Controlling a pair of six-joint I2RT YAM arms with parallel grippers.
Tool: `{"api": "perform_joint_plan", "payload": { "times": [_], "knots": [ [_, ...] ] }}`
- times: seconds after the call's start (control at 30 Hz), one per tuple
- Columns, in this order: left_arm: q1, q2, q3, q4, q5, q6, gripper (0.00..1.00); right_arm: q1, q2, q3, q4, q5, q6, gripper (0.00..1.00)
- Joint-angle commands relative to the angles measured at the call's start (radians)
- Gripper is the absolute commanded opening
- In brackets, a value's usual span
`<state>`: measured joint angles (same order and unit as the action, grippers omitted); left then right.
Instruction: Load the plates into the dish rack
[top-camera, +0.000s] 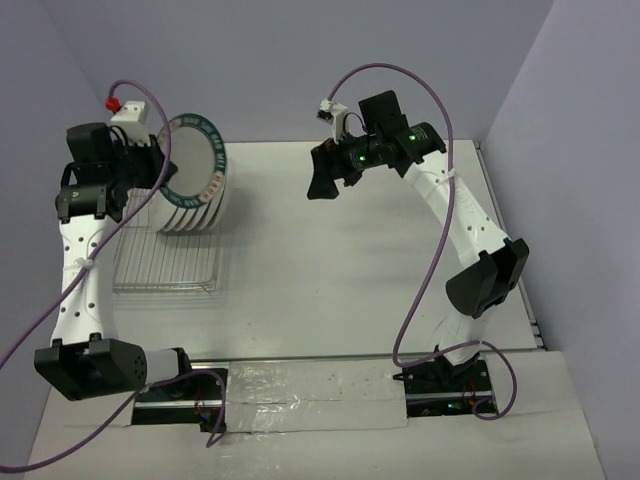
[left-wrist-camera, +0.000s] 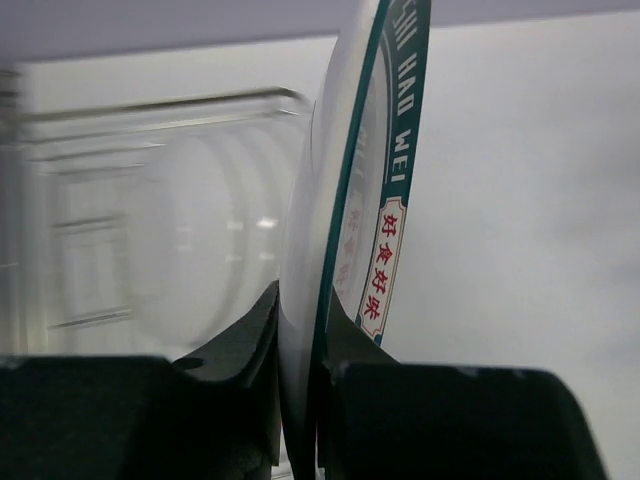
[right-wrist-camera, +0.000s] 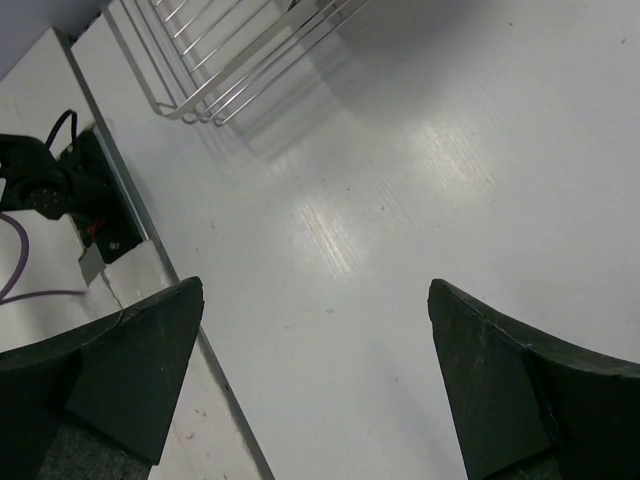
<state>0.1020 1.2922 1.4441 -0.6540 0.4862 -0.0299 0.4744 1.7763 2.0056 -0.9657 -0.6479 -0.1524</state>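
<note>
My left pincer (left-wrist-camera: 300, 380) pinches a round white plate with a dark teal lettered rim (left-wrist-camera: 400, 150), held on edge. Just past it, more white plates (top-camera: 185, 215) stand upright in the silver wire dish rack (top-camera: 165, 268). My right pincer (right-wrist-camera: 315, 385) hangs spread wide above the white table (right-wrist-camera: 400, 180), well apart from the rack.

The left gripper (top-camera: 163, 166) grips a teal-rimmed plate (top-camera: 197, 158) upright by its edge, right by a row of plates (top-camera: 186, 215) standing on edge (white, packed close) at the far end of the wire rack (top-camera: 165, 268). The right gripper (top-camera: 325, 182) hangs over the white table (top-camera: 330, 275), well apart from the rack.
</note>
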Motion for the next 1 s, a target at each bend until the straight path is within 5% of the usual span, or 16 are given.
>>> {"api": "perform_joint_plan", "payload": {
  "times": [0.0,0.1,0.3,0.97],
  "knots": [
    [0.022,-0.050,0.128,0.002,-0.418,0.160,0.00,-0.016,-0.023,-0.018,0.084,-0.010,0.051,1.00],
    [0.050,-0.018,0.142,0.039,-0.603,0.261,0.00,-0.017,-0.017,-0.034,0.113,-0.010,0.056,1.00],
    [0.103,0.074,0.104,0.154,-0.712,0.386,0.00,-0.033,0.014,-0.065,0.122,-0.028,0.051,1.00],
    [0.110,0.278,0.056,0.231,-0.695,0.375,0.00,-0.071,0.063,-0.067,0.102,-0.039,0.021,1.00]
  ]
}}
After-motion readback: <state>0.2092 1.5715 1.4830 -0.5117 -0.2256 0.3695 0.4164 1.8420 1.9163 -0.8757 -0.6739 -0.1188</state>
